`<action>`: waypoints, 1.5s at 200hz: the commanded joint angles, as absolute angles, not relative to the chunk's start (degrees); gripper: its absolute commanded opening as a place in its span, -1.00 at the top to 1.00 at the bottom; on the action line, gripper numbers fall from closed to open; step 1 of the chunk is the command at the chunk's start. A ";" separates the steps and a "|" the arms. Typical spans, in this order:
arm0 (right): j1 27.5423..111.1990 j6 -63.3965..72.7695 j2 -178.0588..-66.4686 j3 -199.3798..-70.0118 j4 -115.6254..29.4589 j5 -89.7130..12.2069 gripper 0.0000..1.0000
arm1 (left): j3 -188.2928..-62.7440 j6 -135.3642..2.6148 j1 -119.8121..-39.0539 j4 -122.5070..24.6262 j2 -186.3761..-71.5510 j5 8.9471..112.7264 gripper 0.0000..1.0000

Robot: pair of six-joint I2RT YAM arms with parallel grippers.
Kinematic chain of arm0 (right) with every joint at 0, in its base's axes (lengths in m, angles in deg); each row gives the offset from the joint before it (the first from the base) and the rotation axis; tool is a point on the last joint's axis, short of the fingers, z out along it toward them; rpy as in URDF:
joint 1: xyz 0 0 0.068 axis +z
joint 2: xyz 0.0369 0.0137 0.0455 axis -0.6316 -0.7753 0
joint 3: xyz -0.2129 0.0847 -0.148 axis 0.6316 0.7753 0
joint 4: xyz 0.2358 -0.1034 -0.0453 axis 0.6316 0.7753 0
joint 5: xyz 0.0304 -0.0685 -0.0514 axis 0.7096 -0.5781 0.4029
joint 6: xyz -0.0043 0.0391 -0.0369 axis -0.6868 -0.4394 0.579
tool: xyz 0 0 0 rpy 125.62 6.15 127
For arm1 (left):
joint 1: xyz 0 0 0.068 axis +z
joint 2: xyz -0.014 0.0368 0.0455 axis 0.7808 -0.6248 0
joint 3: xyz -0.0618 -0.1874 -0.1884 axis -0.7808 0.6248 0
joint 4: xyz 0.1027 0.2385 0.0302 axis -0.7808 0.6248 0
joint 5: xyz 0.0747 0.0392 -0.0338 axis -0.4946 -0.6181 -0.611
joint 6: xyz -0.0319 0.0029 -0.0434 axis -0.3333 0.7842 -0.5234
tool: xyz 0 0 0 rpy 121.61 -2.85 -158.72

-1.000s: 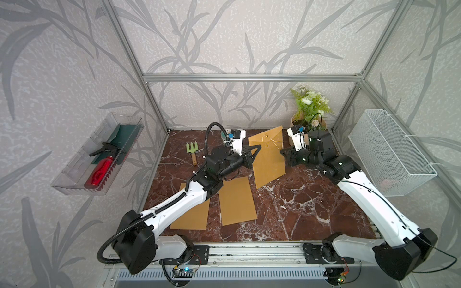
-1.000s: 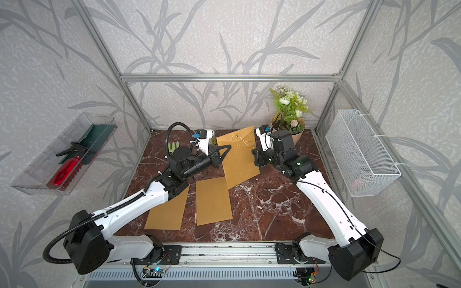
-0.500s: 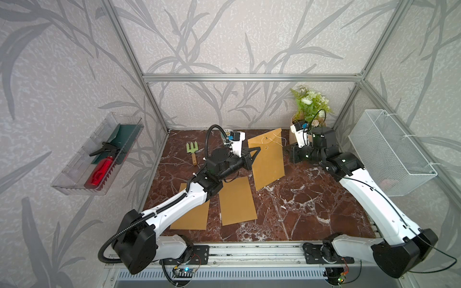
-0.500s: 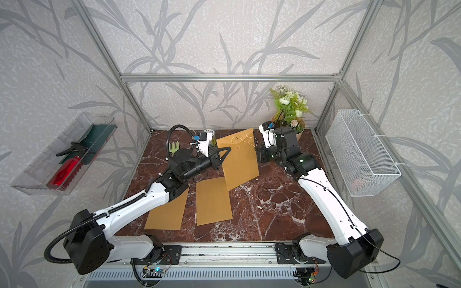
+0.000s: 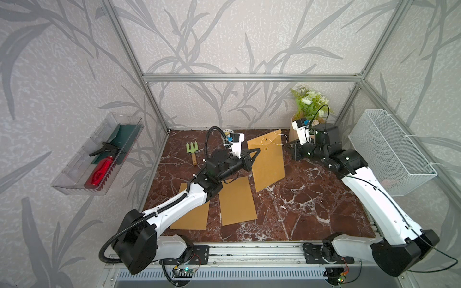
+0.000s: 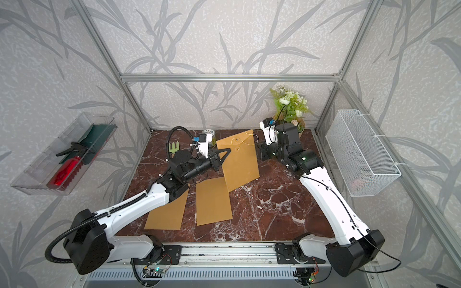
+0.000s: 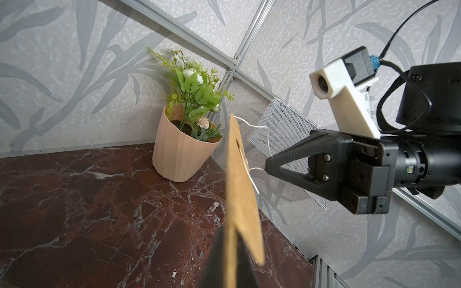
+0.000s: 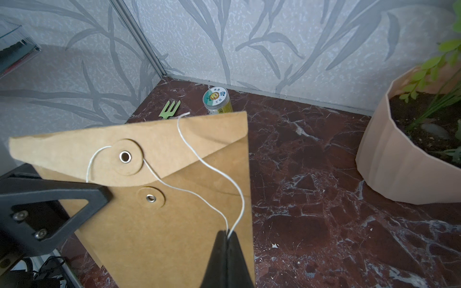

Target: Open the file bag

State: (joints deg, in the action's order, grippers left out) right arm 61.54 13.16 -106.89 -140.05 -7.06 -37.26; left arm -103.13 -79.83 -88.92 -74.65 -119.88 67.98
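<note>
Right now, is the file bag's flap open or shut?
Shut: flap lies folded over the file bag; string loose, pinched by right gripper.

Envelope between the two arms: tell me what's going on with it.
The left gripper is clamped on one edge of the brown envelope, holding it upright over the table. The right gripper is shut on the white string, pinching it away from the envelope's face. The string seems clear of the lower button, but the flap lies folded down, so the envelope is not open yet. Two more envelopes lie flat nearby.
</note>
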 commanded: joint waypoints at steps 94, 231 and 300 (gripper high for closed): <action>55.22 14.55 -102.65 -140.01 -5.53 -36.19 0.15 | -101.23 -67.08 -88.60 -71.14 -117.66 68.86 1.00; 52.62 8.37 -101.51 -122.73 -22.30 -16.60 -0.01 | -99.61 -69.04 -87.90 -81.29 -117.99 79.79 1.00; 52.57 7.14 -101.60 -122.78 -25.00 -15.82 -0.10 | -97.77 -73.41 -87.90 -88.23 -119.32 82.78 1.00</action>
